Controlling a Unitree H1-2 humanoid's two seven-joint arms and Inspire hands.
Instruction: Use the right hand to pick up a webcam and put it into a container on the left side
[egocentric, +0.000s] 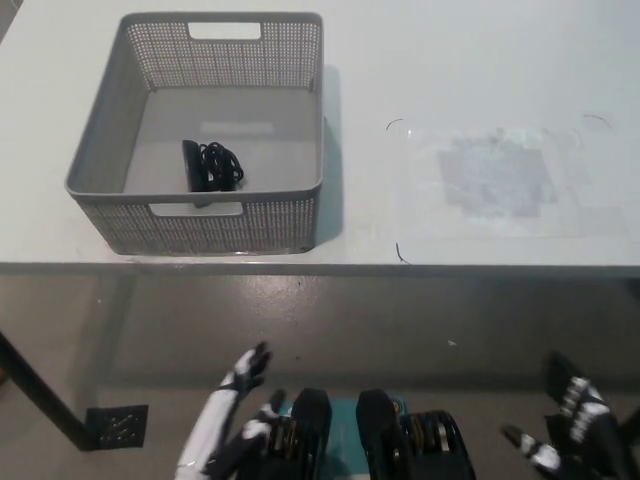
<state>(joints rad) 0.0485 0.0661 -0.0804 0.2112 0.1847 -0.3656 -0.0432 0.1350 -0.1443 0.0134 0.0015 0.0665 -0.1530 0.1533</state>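
Right hand: the black right hand (572, 432) hung below the table edge, fingers spread, holding nothing.
Left hand: the white left hand (240, 378) rested low, also below the table (470, 60), fingers apart and empty.
Basket: one grey perforated basket (290, 215) stood on the table.
Webcam: one black webcam (208, 167) with coiled cable lay inside the basket.
Progress: placement looked done; nothing appeared left.

You had a white table (480, 60) filling the upper part of the head view, its near edge running straight across. A grey perforated basket (300, 120) sat directly on it at the left, close to that near edge. To the right, well apart from the basket, a clear, faintly smudged sheet (495, 180) lay flat on the tabletop.
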